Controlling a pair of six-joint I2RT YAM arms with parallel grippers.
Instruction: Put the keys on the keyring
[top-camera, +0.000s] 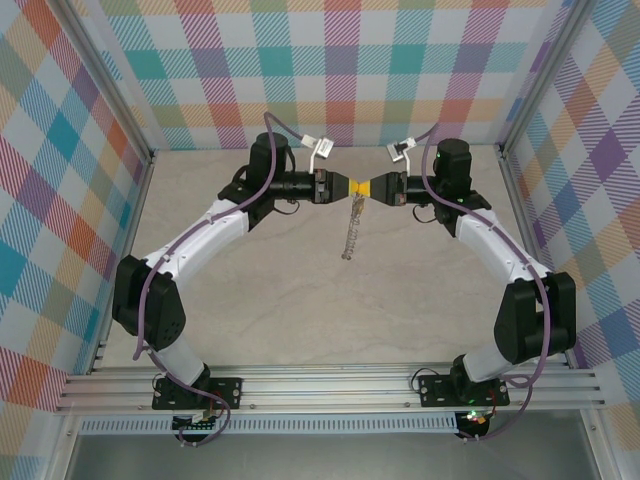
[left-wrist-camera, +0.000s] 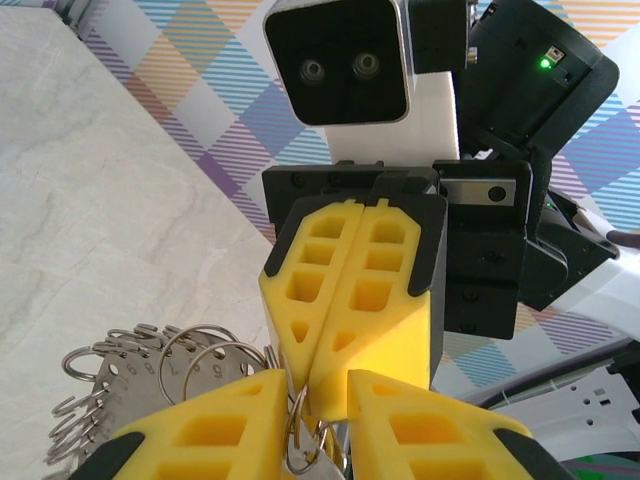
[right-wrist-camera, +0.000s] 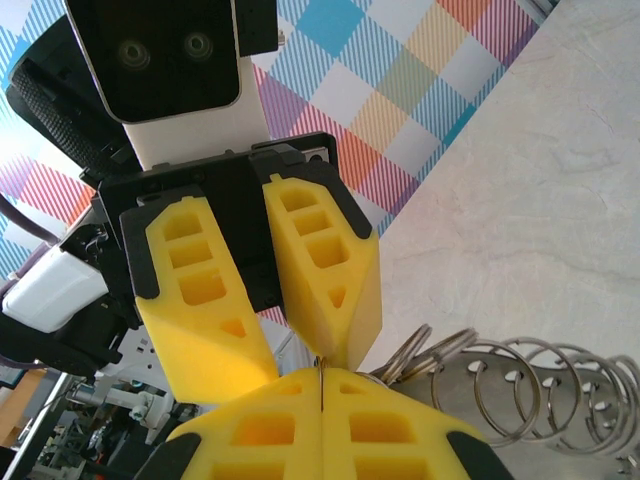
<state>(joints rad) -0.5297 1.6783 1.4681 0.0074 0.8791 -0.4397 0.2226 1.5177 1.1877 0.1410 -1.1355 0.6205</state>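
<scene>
The keyring (top-camera: 350, 230) hangs limp over the middle of the table (top-camera: 250, 300), strung from where the two grippers meet tip to tip. The step in hand looks like a handover from the right gripper to the left. The left gripper (right-wrist-camera: 308, 350) holds its fingers a narrow gap apart with ring loops lying in that gap; whether it presses on them I cannot tell. The right gripper (left-wrist-camera: 330, 390) is closed tight, pinching a thin wire (right-wrist-camera: 322, 385), by my reading a coil of the keyring. Next, the left gripper needs to close on the loops and the right to let go. Crowded fingertips and bunched loops hamper it; the checked walls (top-camera: 340, 70) stand well apart.
</scene>
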